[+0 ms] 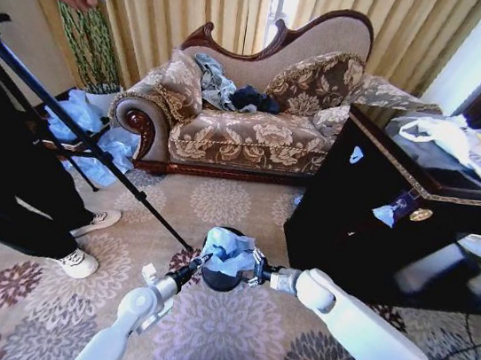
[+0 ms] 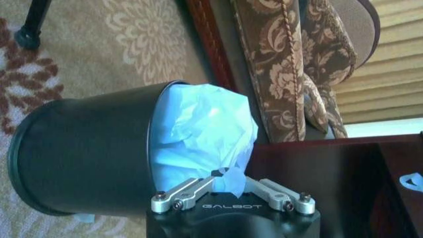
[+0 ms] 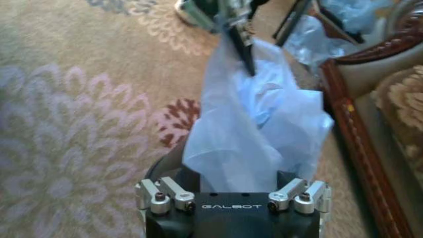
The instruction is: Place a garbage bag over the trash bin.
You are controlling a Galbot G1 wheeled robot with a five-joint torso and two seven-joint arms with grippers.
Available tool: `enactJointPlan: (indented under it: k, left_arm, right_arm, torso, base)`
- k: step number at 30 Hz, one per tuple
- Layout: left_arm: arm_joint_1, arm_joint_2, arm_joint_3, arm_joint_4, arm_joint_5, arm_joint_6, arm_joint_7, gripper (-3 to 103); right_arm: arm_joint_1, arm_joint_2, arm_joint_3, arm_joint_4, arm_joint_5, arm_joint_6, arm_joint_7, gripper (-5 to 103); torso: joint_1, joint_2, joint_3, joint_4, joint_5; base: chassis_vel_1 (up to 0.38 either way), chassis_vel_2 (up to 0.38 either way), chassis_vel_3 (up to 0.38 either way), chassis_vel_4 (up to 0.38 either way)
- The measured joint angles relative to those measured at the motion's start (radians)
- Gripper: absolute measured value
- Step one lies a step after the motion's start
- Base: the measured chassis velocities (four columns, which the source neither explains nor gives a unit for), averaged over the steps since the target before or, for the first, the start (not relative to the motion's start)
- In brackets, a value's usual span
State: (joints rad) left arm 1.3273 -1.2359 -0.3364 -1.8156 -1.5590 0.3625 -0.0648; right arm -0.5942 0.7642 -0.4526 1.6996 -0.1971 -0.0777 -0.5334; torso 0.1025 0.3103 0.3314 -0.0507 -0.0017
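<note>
My left gripper (image 2: 228,184), marked GALBOT, pinches the garbage bag (image 1: 229,250) at the trash bin (image 1: 220,276) rim; my right gripper (image 1: 252,268), same lettering, is open at the bag's opposite edge; the bin stands on flowered carpet (image 1: 229,322), in front of the sofa (image 1: 251,101).

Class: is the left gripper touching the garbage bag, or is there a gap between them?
Touching. In the left wrist view, the left gripper has its jaws pinched on a fold of the garbage bag, which spills from the trash bin.
</note>
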Motion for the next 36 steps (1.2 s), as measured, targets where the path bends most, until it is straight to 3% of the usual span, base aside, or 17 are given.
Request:
enactJointPlan:
  k: [1,4,19,25,36]
  left_arm:
    - [0.0,0.0,0.0,0.0,0.0,0.0,0.0,0]
    - [0.005,0.003,-0.003,-0.015,0.0,0.0,0.001,0]
    - [0.02,0.025,-0.019,-0.016,0.001,0.0,0.012,0]
    - [0.03,0.028,-0.027,-0.003,0.012,-0.002,0.019,0]
    - [0.05,0.029,-0.051,0.022,0.046,-0.012,0.031,0]
  right_arm:
    - [0.0,0.0,0.0,0.0,0.0,0.0,0.0,86]
    - [-0.001,-0.005,-0.007,-0.012,-0.021,0.008,-0.015,73]
    - [-0.142,0.001,0.04,-0.014,-0.083,0.024,0.017,56]
    - [-0.172,0.025,0.045,-0.021,-0.102,0.027,0.031,55]
    - [-0.199,0.131,0.046,-0.089,-0.159,0.029,0.061,56]
  torso:
    - [0.0,0.0,0.0,0.0,0.0]
    - [0.0,0.0,0.0,0.0,0.0001]
    - [0.0,0.0,0.0,-0.0001,0.0002]
    - [0.0,0.0,0.0,-0.0001,0.0]
    - [0.0,0.0,0.0,-0.0001,-0.0002]
  base:
    - [0.0,0.0,0.0,0.0]
    - [0.0,0.0,0.0,0.0]
    - [0.0,0.0,0.0,0.0]
    - [0.0,0.0,0.0,0.0]
    - [0.0,0.0,0.0,0.0]
